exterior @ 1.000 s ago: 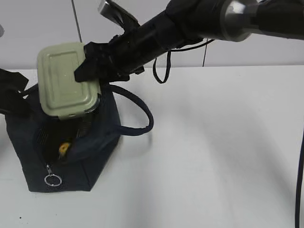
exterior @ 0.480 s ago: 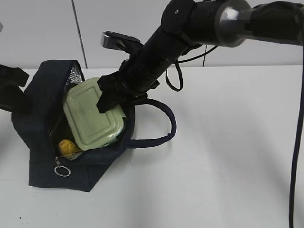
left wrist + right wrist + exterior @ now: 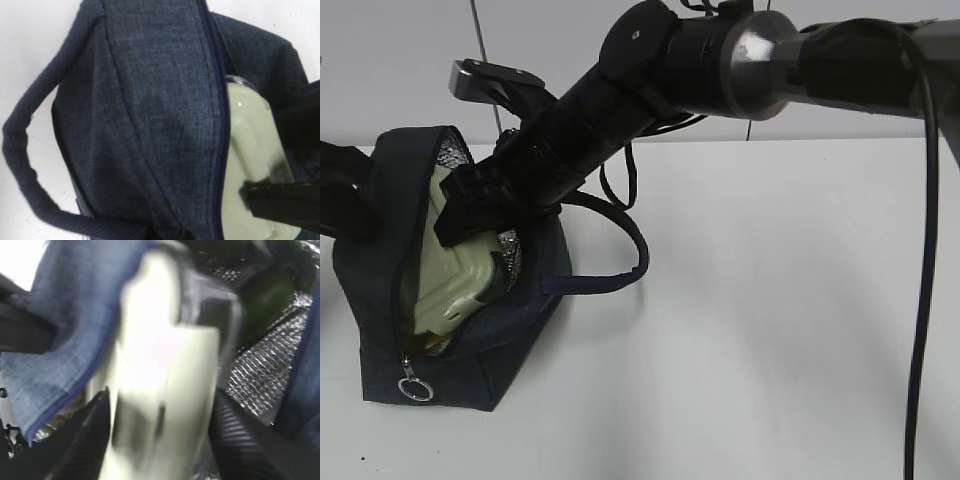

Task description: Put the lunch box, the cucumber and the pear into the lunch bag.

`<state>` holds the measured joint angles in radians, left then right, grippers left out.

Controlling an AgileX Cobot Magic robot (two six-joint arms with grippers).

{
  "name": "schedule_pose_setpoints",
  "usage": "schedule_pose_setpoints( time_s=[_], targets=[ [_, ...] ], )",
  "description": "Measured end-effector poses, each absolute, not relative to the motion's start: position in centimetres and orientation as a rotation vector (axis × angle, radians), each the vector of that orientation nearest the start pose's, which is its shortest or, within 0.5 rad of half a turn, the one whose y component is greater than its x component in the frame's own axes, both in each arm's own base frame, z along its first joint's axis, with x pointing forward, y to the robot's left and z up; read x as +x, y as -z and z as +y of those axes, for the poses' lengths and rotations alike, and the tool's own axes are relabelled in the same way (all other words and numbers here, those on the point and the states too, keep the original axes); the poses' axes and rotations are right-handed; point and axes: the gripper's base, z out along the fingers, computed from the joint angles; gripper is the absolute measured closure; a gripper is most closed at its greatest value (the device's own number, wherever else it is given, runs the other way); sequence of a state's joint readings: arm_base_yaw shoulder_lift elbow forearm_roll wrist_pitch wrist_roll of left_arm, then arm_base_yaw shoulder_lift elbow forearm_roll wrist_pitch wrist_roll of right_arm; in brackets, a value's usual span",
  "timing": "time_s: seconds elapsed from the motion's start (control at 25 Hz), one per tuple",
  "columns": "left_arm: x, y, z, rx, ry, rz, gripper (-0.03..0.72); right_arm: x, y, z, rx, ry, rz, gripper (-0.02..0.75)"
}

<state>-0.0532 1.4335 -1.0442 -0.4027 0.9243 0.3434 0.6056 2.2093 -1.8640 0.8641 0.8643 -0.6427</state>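
A: What had just changed with the small clear glass lunch box with the pale sage-green lid (image 3: 455, 262)?

B: A second before, it was held flat above the bag's mouth; half a second before, it lay tilted across the opening. At this moment it stood nearly on edge, most of the way down inside the large dark navy fabric lunch bag (image 3: 380, 230), near the counter's (image 3: 770, 320) left edge.

A: And the right gripper (image 3: 470, 205)?

B: Opening around the lunch box's upper end, fingers either side of it, with the arm reaching across from the right. The right wrist view was blurred, yet it showed the pale lid between two dark fingers (image 3: 82, 440) and the silvery lining beside it.

A: The left gripper?

B: It was shut. A dark shape sat at the bag's left side in the exterior view, perhaps holding the mouth open.

A: The other items?

B: A dark green patch deep in the bag was likely the long smooth cucumber (image 3: 267, 295). The yellow pear, visible earlier near the zip's ring pull (image 3: 415, 388), was now hidden by the box.

A: So?

B: The last item looked almost packed; release remained, I judged.
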Motion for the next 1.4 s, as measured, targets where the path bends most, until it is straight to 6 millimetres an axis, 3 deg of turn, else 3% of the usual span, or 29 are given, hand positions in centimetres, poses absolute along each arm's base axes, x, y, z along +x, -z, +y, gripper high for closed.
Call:
schedule_pose_setpoints(
  time_s=[0.2,0.44,0.56,0.68,0.76,0.96,1.04,1.16,1.2,1.28,1.4],
  targets=[
    [27.6,-27.4,-4.4,0.279,0.439,2.709,0.676,37.5,-23.6,31.9,-1.048,-1.005,2.285,0.193],
    [27.6,-27.5,-4.5,0.273,0.445,2.703,0.676,37.7,-28.8,30.1,-1.073,-0.808,2.227,0.191],
    [27.6,-27.5,-4.5,0.273,0.445,2.703,0.676,37.6,-30.5,29.1,-1.038,-0.698,2.256,0.191],
    [27.6,-27.5,-4.5,0.273,0.445,2.703,0.676,37.8,-30.3,28.5,-1.014,-0.643,2.312,0.196],
    [27.6,-27.5,-4.5,0.273,0.445,2.703,0.676,37.9,-29.1,28.6,-1.018,-0.641,2.364,0.206],
    [27.6,-27.5,-4.5,0.273,0.445,2.703,0.676,38.8,-24.0,29.4,-1.036,-0.668,2.512,0.225],
    [27.6,-27.5,-4.5,0.273,0.445,2.703,0.676,38.8,-23.0,29.7,-1.047,-0.675,2.540,0.289],
    [27.6,-27.5,-4.5,0.273,0.445,2.703,0.676,38.6,-22.8,29.9,-1.066,-0.661,2.543,0.603],
    [27.6,-27.5,-4.5,0.276,0.446,2.703,0.676,38.5,-23.1,29.8,-1.065,-0.655,2.536,0.658],
    [27.5,-27.5,-4.8,0.295,0.445,2.703,0.676,38.7,-24.4,29.2,-1.044,-0.640,2.510,0.715],
    [27.4,-27.5,-5.7,0.343,0.447,2.703,0.676,38.5,-27.7,27.6,-0.982,-0.630,2.471,0.729]
  ],
)
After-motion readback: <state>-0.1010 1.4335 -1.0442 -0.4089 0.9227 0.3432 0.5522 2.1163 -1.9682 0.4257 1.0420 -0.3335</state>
